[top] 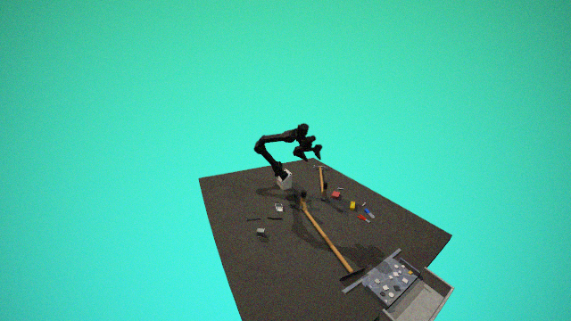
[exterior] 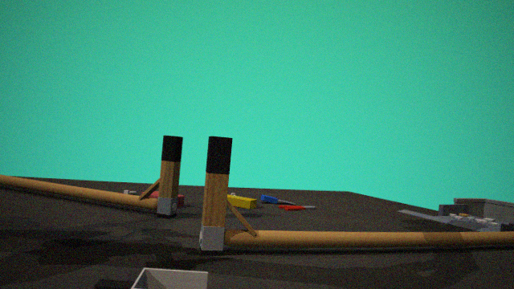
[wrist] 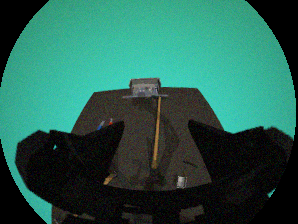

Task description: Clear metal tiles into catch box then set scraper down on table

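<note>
The long scraper [top: 327, 241] [exterior: 341, 238] [wrist: 157, 135] lies on the table, its upright black-topped grip [top: 303, 195] [exterior: 217, 197] at the arm's end. Its dark blade [top: 349, 275] is beside the near edge of the steel plate [top: 383, 268] [wrist: 137, 93]. Several pale and dark tiles [top: 405, 280] and a yellow one [top: 410, 272] lie on the plate. The catch box [top: 439, 282] [exterior: 498, 210] [wrist: 145, 81] adjoins its far end. My gripper [top: 312, 159] [wrist: 156, 123] is open and empty, high above the table, apart from the scraper; it is outside the exterior view.
A shorter wooden-handled tool [top: 321, 178] [exterior: 80, 194] lies near the arm. Beyond it are a red block [top: 335, 194], a yellow block [top: 352, 205] [exterior: 245, 202], and blue-handled [exterior: 269, 198] and red-handled [exterior: 292, 208] tools. A small white tray [top: 278, 208] [wrist: 181, 181] lies on the scraper's other side.
</note>
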Controlling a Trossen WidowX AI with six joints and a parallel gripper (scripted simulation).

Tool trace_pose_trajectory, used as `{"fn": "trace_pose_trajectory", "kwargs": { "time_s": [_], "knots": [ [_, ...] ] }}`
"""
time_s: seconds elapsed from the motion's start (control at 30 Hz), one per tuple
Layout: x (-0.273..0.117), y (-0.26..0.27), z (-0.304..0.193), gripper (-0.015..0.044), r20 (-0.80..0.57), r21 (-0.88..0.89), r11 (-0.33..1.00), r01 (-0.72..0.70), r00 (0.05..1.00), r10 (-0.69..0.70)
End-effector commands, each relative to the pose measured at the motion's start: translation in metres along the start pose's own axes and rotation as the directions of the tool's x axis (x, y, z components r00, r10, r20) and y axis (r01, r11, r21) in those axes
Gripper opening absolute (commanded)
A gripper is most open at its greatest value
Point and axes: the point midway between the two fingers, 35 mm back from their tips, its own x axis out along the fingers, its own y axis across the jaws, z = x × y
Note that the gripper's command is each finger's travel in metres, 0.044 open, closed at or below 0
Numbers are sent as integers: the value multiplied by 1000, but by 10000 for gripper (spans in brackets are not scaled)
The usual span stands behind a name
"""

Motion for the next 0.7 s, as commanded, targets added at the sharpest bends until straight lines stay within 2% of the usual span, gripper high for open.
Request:
{"fn": "trace_pose_trajectory", "kwargs": {
  "time_s": [0.0,0.67],
  "knots": [
    [-18,-1,-3,440,43,-8,1000,-6,999,6],
    [-83,-2,-20,440,214,-20,999,-45,976,48]
  ]
}}
